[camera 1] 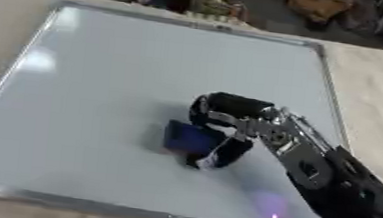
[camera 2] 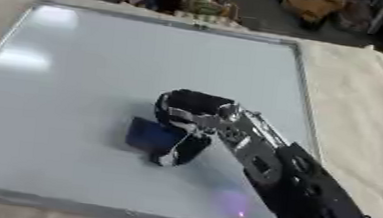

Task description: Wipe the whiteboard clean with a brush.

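Right hand (camera 1: 225, 119) clasps blue blocky brush (camera 1: 189, 137) (on glossy whiteboard (camera 1: 102, 72))

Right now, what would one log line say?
right hand: curled round blue brush | brush: on whiteboard, mid-board | board: no marks visible | left hand: out of view

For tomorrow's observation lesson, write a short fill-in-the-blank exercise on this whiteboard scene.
1. The right hand has its fingers curled round a ____ eraser.
2. The eraser rests on the ____.
3. The working arm enters from the lower ____ corner.

Missing words: blue; whiteboard; right
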You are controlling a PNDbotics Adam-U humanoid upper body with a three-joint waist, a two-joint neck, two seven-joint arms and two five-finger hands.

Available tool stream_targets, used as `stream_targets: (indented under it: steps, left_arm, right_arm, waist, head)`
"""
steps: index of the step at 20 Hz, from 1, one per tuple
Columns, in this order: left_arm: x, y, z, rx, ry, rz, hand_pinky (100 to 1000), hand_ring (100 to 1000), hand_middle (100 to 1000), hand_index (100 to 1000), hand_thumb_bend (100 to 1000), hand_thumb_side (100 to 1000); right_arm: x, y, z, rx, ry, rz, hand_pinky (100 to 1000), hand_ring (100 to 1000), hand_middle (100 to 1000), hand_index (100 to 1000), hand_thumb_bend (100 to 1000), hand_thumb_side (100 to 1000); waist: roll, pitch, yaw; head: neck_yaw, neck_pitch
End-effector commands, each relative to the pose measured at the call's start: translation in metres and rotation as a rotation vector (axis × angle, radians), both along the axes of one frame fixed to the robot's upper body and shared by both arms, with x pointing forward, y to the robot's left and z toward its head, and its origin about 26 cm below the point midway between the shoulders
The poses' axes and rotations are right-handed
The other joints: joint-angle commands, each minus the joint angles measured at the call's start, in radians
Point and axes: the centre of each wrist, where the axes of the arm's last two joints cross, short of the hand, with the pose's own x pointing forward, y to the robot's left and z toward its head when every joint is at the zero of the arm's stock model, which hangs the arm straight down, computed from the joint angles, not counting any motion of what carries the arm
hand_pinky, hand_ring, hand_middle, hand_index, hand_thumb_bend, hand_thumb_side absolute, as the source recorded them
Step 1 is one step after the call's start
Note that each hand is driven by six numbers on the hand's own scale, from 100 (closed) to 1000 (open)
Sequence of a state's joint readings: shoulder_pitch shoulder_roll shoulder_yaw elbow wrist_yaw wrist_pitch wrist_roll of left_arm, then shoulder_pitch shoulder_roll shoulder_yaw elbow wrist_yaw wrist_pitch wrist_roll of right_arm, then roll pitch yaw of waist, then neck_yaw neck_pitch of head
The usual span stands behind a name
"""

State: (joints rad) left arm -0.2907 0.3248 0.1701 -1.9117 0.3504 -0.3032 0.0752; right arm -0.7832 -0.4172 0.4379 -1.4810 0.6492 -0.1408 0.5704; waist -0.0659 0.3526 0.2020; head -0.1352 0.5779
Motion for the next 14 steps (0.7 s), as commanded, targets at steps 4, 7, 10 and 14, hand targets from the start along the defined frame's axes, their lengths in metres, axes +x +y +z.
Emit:
stream_targets:
  steps: [4,7,10,14]
  left_arm:
    - [-0.0006,0.0006,0.0064,0.02,-0.017,-0.003,655,630,558,661,300,975]
    - [-0.0006,0.0005,0.0067,0.022,-0.018,-0.003,655,630,559,660,301,974]
    - [-0.0005,0.0005,0.0067,0.022,-0.017,-0.004,655,630,559,660,301,975]
    - [-0.0005,0.0005,0.0067,0.023,-0.017,-0.004,655,630,559,660,301,975]
  right_arm:
    - [0.0017,-0.0099,0.0144,0.01,-0.045,-0.021,632,767,393,100,360,266]
    - [0.003,-0.0119,0.0166,0.008,-0.057,-0.024,634,768,396,100,352,269]
    - [0.0042,-0.0144,0.0191,0.006,-0.071,-0.027,637,768,394,100,341,273]
    - [0.0053,-0.0163,0.0199,0.002,-0.079,-0.028,637,768,393,100,338,273]
  waist:
    - [0.008,-0.018,-0.003]
    - [0.008,-0.019,-0.004]
    - [0.008,-0.019,-0.005]
    - [0.008,-0.019,-0.005]
  head:
    - [0.002,-0.009]
    - [0.004,-0.011]
    - [0.005,-0.012]
    - [0.005,-0.012]
